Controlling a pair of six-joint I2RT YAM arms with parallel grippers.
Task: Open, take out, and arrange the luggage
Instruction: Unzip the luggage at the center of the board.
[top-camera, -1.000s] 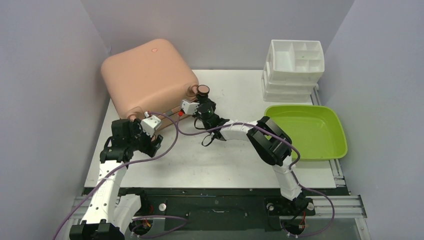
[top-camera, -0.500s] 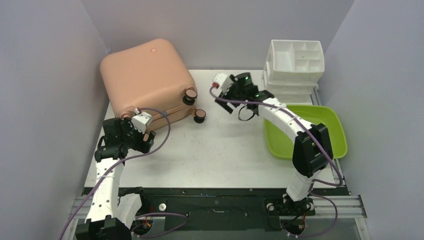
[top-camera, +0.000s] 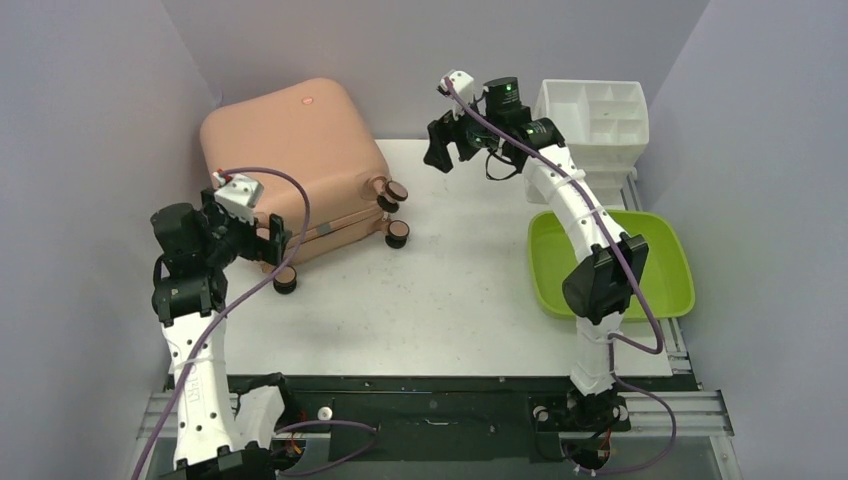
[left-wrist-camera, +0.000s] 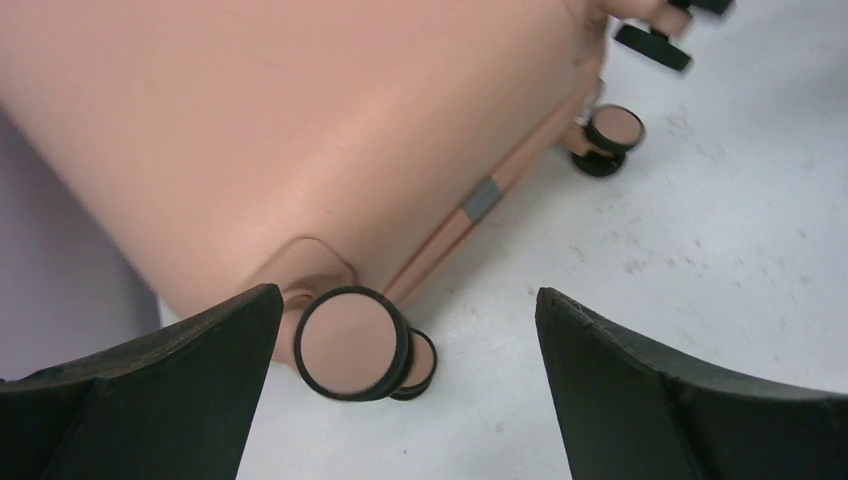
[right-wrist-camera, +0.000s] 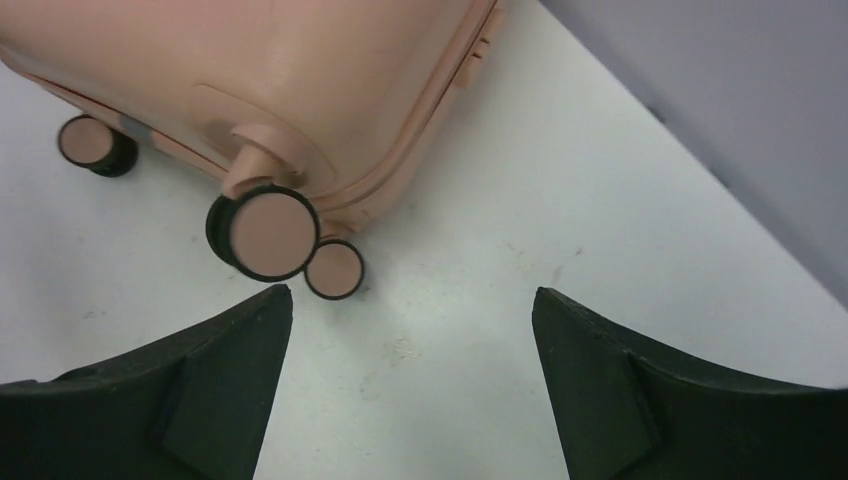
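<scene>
The top view sits high above and behind the bases (top-camera: 590, 410), facing forward and down; it takes in the whole table (top-camera: 440, 300) from afar. The left wrist view is low and close, looking between the left fingers (left-wrist-camera: 150, 400) at the near corner of the luggage (left-wrist-camera: 300, 130) and a wheel (left-wrist-camera: 350, 343). The right wrist view looks down from higher, between the right fingers (right-wrist-camera: 150, 400), at the wheeled end from its right. All three share that wheeled edge and the table beside it.
</scene>
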